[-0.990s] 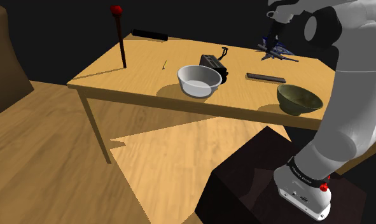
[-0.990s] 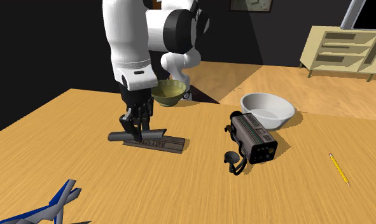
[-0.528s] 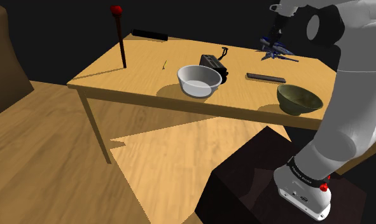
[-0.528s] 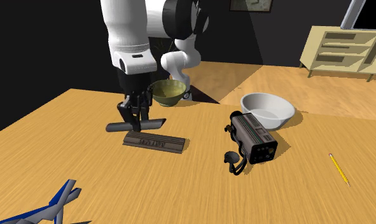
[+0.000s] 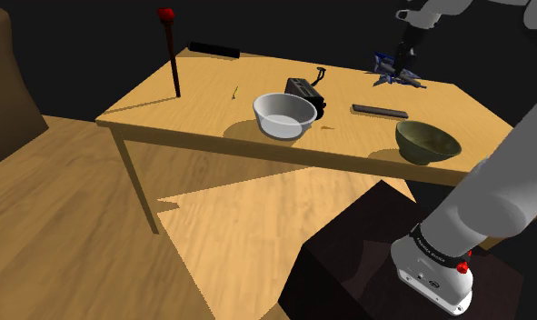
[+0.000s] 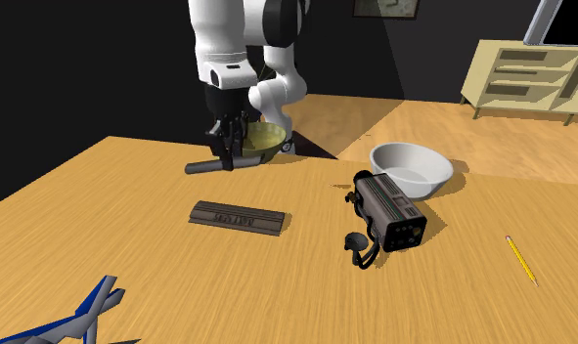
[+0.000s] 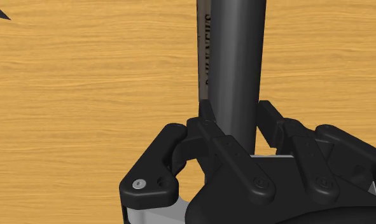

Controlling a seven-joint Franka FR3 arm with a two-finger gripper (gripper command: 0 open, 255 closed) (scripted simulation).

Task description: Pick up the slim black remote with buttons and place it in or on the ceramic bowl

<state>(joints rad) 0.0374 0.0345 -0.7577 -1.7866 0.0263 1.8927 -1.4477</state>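
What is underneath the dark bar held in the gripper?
In the wrist view, beneath the bar clasped by the gripper, the wooden table shows, plus a lettered strip of the flat dark slab along one edge. The bar covers the rest of that slab.

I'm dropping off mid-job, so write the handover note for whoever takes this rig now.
Gripper shut on a slim dark bar, held clear of the table, in front of the green bowl in the second exterior view.
A flat dark slab with markings lies on the table; unclear which is the remote.
Done: grasp, lift.
Left: carry over the bowl, release.
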